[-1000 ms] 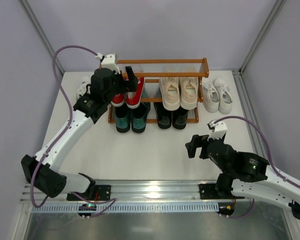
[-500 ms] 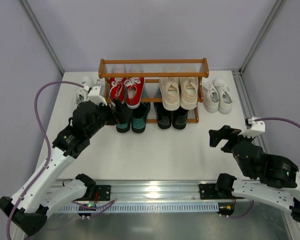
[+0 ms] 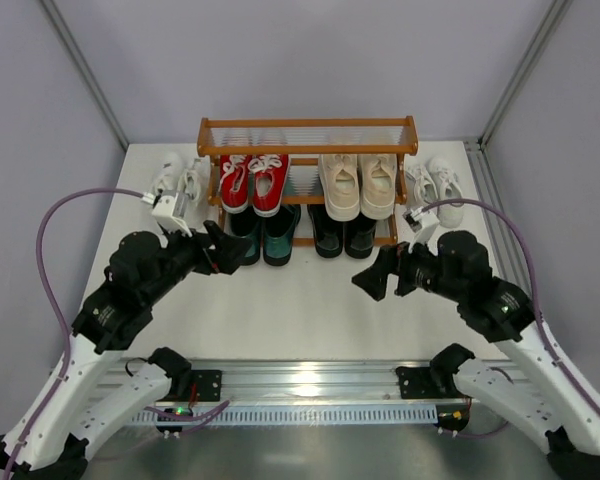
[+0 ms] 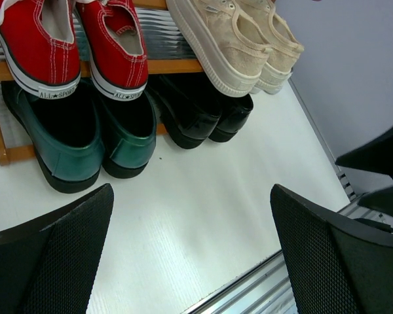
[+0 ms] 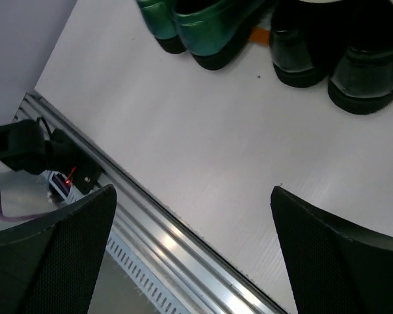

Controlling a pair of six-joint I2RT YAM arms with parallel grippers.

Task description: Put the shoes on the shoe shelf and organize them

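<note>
Left gripper wide, empty, over table at 7 o'clock of green loafers. Right gripper wide, empty, at 5 o'clock of black loafers. Both loafer pairs at shelf bottom, heels out. Red sneakers and beige sneakers one tier up. White pair on table at shelf's 9 o'clock, second white pair at 3.

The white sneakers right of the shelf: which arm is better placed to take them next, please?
The right arm, probably: the right gripper is open, empty and nearer the white sneakers; the left gripper is by the green loafers.
</note>
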